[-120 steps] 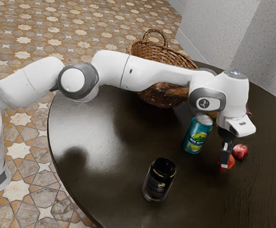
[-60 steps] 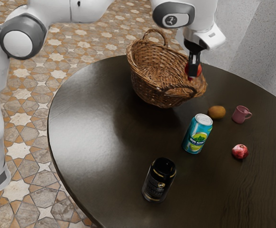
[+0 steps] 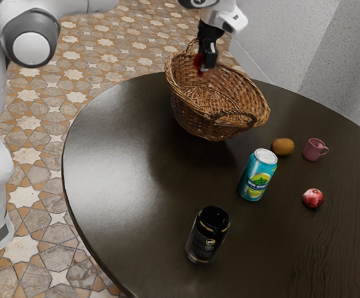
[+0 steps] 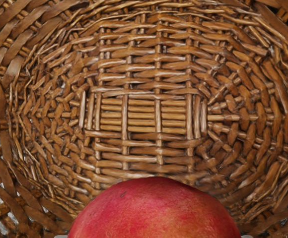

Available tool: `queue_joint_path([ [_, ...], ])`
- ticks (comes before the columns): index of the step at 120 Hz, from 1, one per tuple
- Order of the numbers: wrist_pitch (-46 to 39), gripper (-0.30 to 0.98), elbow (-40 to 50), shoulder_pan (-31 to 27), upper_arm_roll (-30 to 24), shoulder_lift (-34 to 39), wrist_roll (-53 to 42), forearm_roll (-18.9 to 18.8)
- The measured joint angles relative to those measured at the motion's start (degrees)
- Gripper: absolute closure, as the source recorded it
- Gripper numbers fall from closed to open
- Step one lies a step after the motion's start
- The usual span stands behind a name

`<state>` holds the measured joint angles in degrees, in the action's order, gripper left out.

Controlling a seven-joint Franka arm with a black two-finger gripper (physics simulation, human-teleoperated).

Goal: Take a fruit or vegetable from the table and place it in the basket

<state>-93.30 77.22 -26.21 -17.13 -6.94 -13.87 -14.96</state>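
High over the opening of the wicker basket (image 3: pixel 214 118), toward its back handle, my gripper (image 3: pixel 205 63) points down in the exterior view. It is shut on a red fruit (image 3: pixel 198 63), part of which the black fingers cover. From the hand, the same red fruit (image 4: pixel 154 210) looms large at the wrist view's lower edge, with the woven bottom of the basket (image 4: pixel 144 114) below it.
On the table (image 3: pixel 124 205) stand a teal can (image 3: pixel 257 177), a black can (image 3: pixel 208 239) and a pink mug (image 3: pixel 314 149). A brownish-orange fruit (image 3: pixel 283 146) and a smaller red fruit (image 3: pixel 313 198) lie toward the exterior view's right.
My gripper has risen from the table with the red fruit, passed the basket's near-right rim and moved toward the exterior view's left, over the basket. The basket and cans have stayed put.
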Motion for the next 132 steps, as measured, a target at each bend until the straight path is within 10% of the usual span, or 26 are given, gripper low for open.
queue_joint_path([
  [43, 1.69, 0.37, -7.38, -12.73, -12.38, -8.38, -1.83, -4.03],
  [57, 1.9, 0.17, -7.73, -13.34, -12.96, -8.68, -2.3, -4.81],
  [100, 4.93, 0.01, 0.95, 0.3, -14.04, -0.04, 2.16, 0.77],
  [132, 6.48, 0.0, 4.91, -0.16, -13.48, -0.36, 8.11, 4.87],
])
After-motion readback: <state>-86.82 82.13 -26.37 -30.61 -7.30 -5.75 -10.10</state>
